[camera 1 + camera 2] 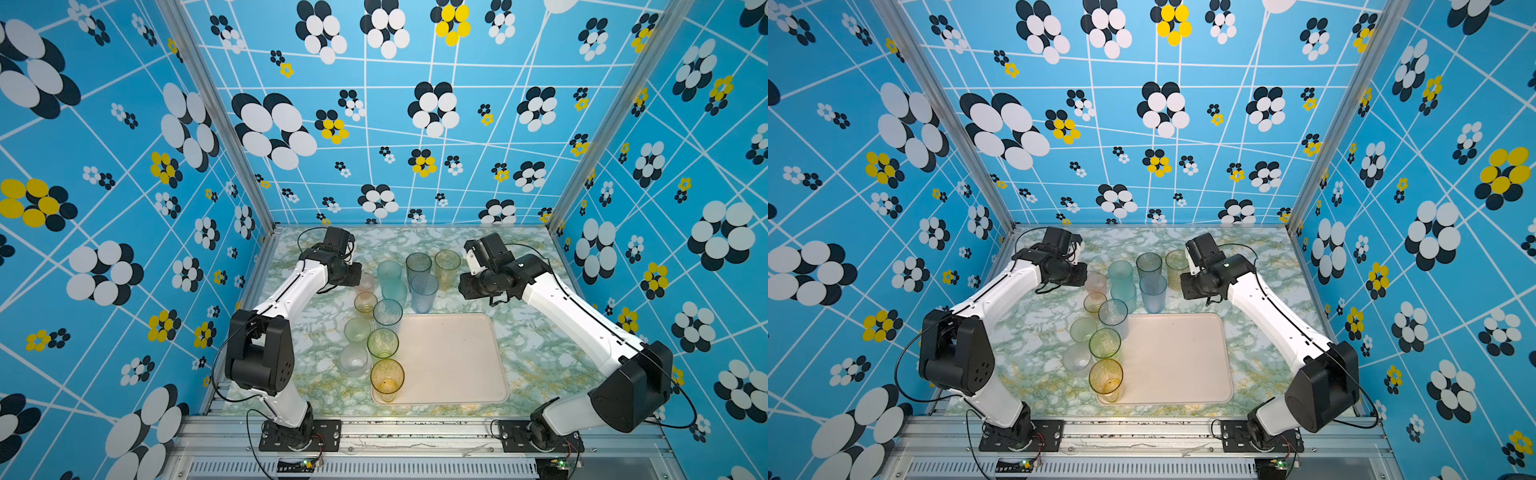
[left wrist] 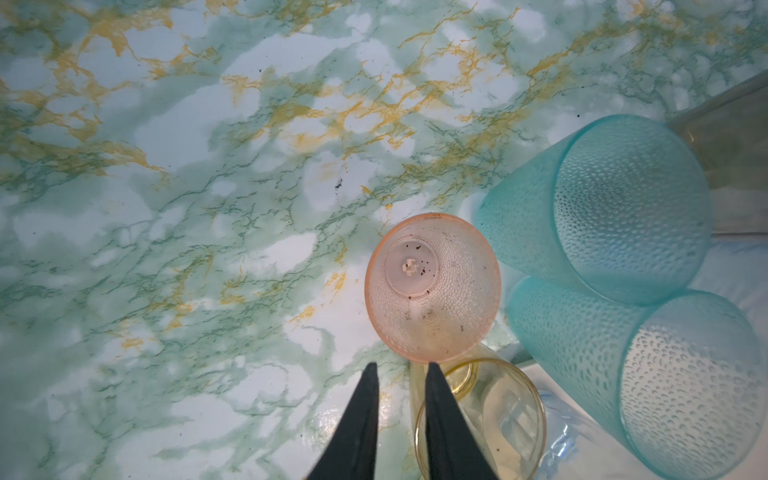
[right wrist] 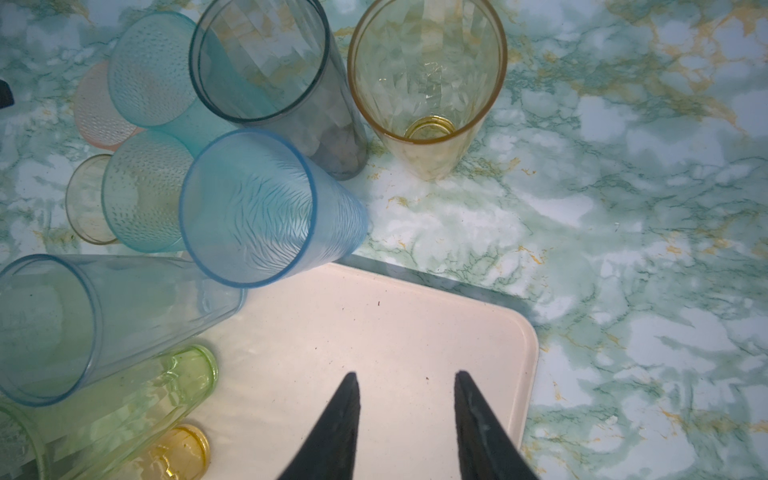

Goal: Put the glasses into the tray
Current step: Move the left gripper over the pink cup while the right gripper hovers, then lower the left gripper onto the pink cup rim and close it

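The cream tray (image 1: 449, 357) lies at the front middle. Three tall glasses stand along its left rim: pale blue (image 1: 387, 311), green (image 1: 382, 343) and amber (image 1: 386, 380). Behind it stand blue (image 3: 249, 208), grey (image 3: 266, 62) and amber (image 3: 428, 70) tumblers. My left gripper (image 2: 402, 368) hangs low beside the pink glass (image 2: 432, 286), its jaws a narrow gap apart. The orange glass's (image 2: 498, 407) rim edge shows in that gap. My right gripper (image 3: 405, 376) is open and empty over the tray's (image 3: 374, 332) far right corner.
Two teal tumblers (image 2: 623, 208) crowd close to the pink glass. A pale green short glass (image 1: 356, 329) and a clear one (image 1: 353, 359) stand left of the tray. Patterned walls close in the marbled table on three sides.
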{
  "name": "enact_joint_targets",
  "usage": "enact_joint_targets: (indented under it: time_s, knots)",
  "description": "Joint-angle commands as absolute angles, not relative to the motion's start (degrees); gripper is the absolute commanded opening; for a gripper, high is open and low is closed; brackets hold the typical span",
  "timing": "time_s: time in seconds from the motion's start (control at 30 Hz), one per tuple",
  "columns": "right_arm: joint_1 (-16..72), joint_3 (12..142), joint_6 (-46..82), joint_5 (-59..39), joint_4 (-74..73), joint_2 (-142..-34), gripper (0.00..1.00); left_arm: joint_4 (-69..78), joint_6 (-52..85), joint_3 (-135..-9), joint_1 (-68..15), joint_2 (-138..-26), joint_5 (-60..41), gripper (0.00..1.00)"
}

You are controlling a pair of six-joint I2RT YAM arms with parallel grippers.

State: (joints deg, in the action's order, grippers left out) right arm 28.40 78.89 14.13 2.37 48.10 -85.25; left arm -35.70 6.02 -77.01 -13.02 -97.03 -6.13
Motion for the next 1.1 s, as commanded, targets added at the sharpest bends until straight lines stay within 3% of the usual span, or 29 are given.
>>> enact_joint_targets:
  time_s: [0.0,1.07]
  knots:
    - [28.19,80.24,13.27,1.75,48.42,-84.82,0.40,-35.54,5.91,-78.89,-12.30,-99.23,-4.65,0.23]
    - [28.12,79.54,12.66,1.58,48.08,-85.72,0.40,-34.36,4.92,-82.27,-11.55,-106.96,-5.38,0.23]
